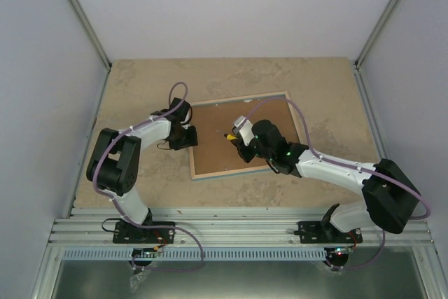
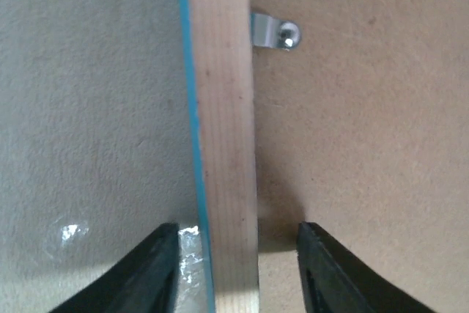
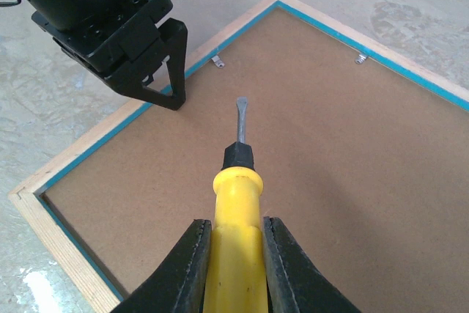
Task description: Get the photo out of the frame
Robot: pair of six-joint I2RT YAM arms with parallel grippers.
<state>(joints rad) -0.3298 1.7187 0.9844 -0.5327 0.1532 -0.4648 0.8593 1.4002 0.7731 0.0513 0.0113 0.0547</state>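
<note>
The frame [image 1: 217, 153] lies face down on the table, its brown back board [image 3: 315, 159] up, edged in pale wood and turquoise. The photo is hidden. My left gripper [image 2: 238, 254] straddles the frame's left wooden rail [image 2: 223, 108], one finger [image 2: 157, 273] outside on the table and the other over the board. Small gaps show on both sides, so it is open. My right gripper [image 3: 236, 254] is shut on a yellow-handled screwdriver [image 3: 236, 210]. The screwdriver's flat tip [image 3: 240, 104] hovers over the board, pointing toward the left gripper [image 3: 157, 71].
Small metal retaining tabs hold the board: one [image 2: 275, 33] just ahead of the left fingers, two [image 3: 216, 61] [image 3: 360, 57] along the edges in the right wrist view. Beige stone-patterned tabletop [image 1: 140, 89] surrounds the frame; white walls enclose three sides.
</note>
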